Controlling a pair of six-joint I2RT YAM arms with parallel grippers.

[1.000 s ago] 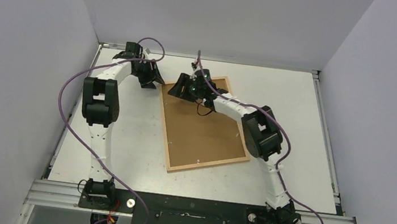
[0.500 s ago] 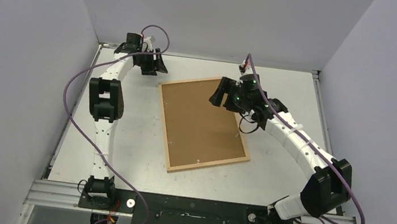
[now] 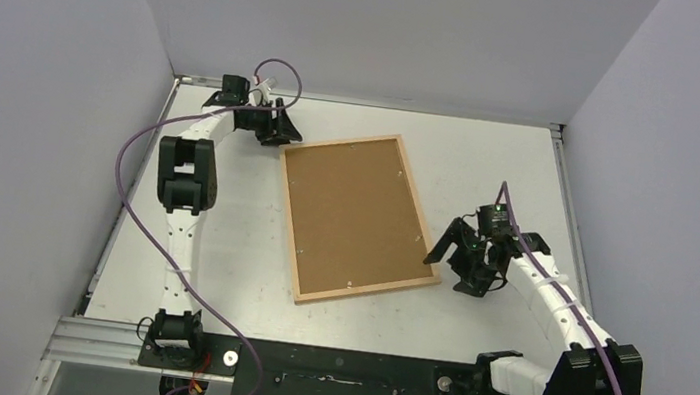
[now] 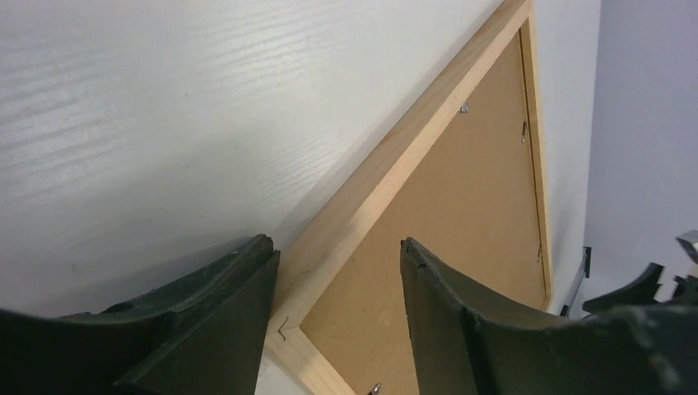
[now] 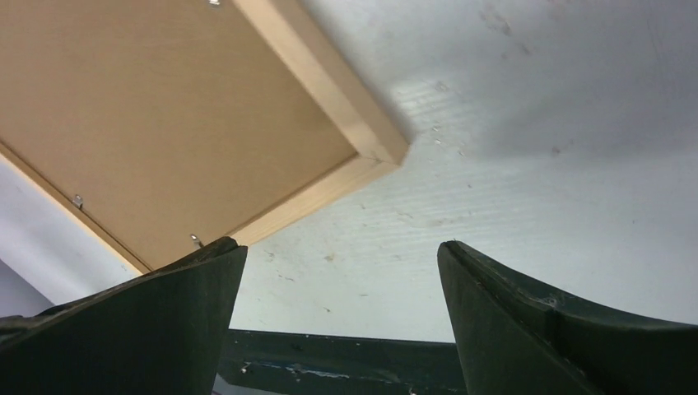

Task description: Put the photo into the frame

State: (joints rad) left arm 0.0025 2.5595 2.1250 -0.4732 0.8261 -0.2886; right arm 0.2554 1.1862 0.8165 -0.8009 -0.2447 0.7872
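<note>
Left wrist: spread gripper (image 4: pixel 336 245) astride frame (image 4: pixel 430 125) corner

The fixed overhead camera, high above and behind the arm bases, looks down over the whole white surface (image 3: pixel 529 179) between three walls. The left wrist camera sits low and close behind the left claw (image 4: pixel 336 247) at the frame's (image 4: pixel 379 181) far-left corner, facing across it toward the right wall. The right wrist camera, behind the right claw (image 5: pixel 339 244), looks down from a little higher on the frame's near-right corner and the dark rail (image 5: pixel 329 362) at the near edge. All three views take in the frame.
</note>
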